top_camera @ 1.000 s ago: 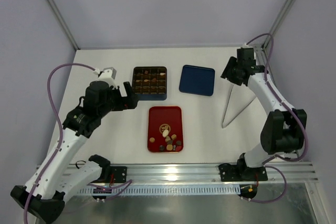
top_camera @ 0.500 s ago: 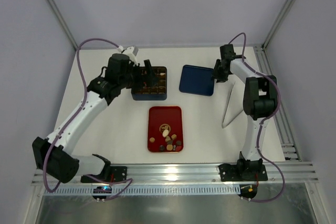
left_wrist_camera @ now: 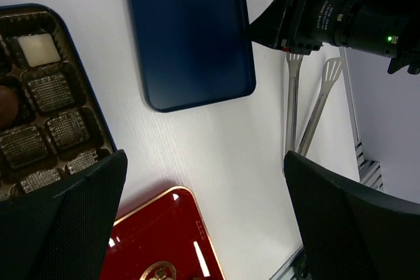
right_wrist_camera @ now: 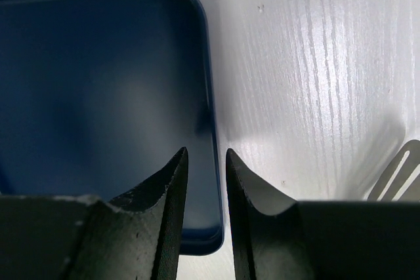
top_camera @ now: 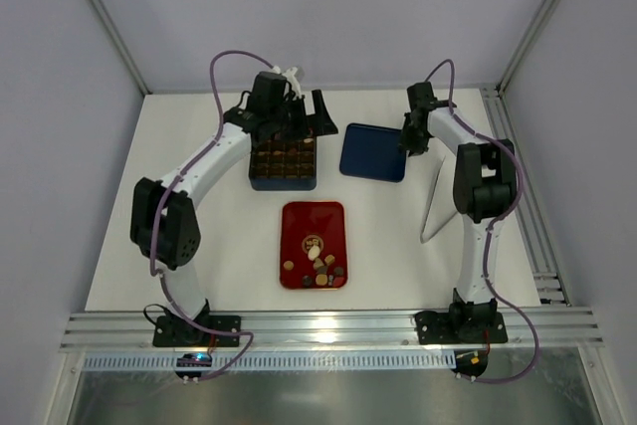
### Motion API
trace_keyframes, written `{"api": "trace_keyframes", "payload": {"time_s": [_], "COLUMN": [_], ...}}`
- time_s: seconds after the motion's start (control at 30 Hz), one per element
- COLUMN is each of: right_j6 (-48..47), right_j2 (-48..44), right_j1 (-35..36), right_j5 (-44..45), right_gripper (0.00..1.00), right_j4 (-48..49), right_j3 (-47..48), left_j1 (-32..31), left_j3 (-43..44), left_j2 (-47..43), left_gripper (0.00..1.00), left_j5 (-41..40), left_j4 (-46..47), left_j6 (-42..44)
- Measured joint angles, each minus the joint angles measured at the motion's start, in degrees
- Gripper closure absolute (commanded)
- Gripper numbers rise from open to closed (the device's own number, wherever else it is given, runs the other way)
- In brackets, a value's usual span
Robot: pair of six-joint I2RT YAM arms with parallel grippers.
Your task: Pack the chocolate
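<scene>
The chocolate [top_camera: 320, 266] lies loose at the near end of the red tray [top_camera: 311, 218], in the middle of the bench [top_camera: 229, 276]. A few pieces are already seated in the gridded box [top_camera: 283, 158] just beyond the tray.

The right gripper [right_wrist_camera: 207, 152] is set over the right rim of the blue lid [right_wrist_camera: 98, 96]. Its jaws are drawn narrow with the rim running into the gap, but whether the rim is actually pinched cannot be told. The left gripper [left_wrist_camera: 207, 155] is held above the far right corner of the box, its jaws spread fully and nothing carried.

The main risk is judged to be a shallow bite on the thin rim, so that the lid is pushed across the bench rather than lifted, or is dropped tilted. The tongs [left_wrist_camera: 292, 109] lie just right of the lid and could be nudged by a finger lowered outside the rim. The two grippers are near each other over the far half, so contact is possible if the lid is carried left towards the box.

Open bench is left on both sides of the tray and at the far left.
</scene>
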Motion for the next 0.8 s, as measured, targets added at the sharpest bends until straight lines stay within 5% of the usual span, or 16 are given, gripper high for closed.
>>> {"api": "trace_keyframes", "payload": {"time_s": [0.47,0.63,0.8], "right_j6": [-1.20,-1.70,-1.84], "right_j2": [1.92,2.25,2.86], "right_j1": [0.00,-0.02,0.00], "right_j5": [1.25,1.16,0.59], "right_gripper": [0.75,0.95,0.96], "right_j4": [-0.24,-0.42,-0.55], "right_j3": [0.09,0.57,1.55], "left_j1": [-1.29,-1.57,-1.57], "left_j3": [10.49,14.03,18.38], "left_j2": [14.78,19.43,24.15], "left_gripper": [0.00,0.00,0.01], "left_j5": [7.43,8.11,8.11], "left_j4": [3.41,3.54,3.32], "left_j6": [-2.60,-3.48,-4.59]}}
